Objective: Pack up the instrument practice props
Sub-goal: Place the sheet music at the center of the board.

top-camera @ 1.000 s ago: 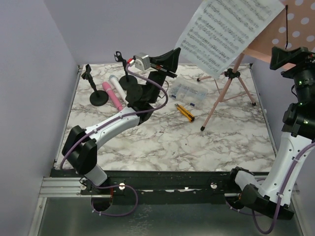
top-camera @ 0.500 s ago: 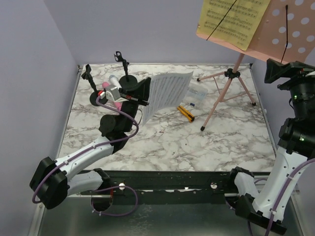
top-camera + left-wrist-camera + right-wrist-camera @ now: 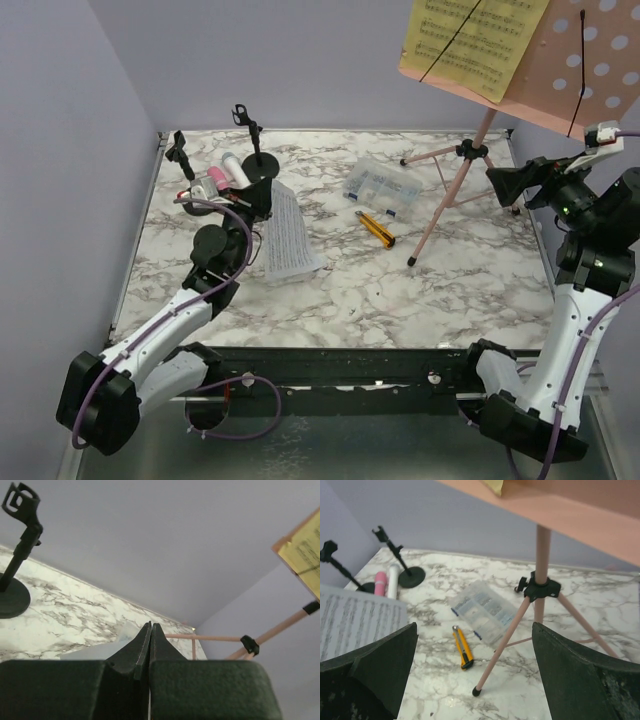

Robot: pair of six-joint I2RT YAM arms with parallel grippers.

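The white page (image 3: 285,235) is apparently being laid flat by the left gripper (image 3: 258,203) (jaws pressed together, hold on paper unclear); the yellow page (image 3: 470,40) is likely being lined up next for the wide-spread right gripper (image 3: 475,628).

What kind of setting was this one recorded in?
Probably a staged robot test booth, not a real music room: plain lavender walls box in a marble-patterned table, and the left arm and right arm are bolted to a rail at its near edge.
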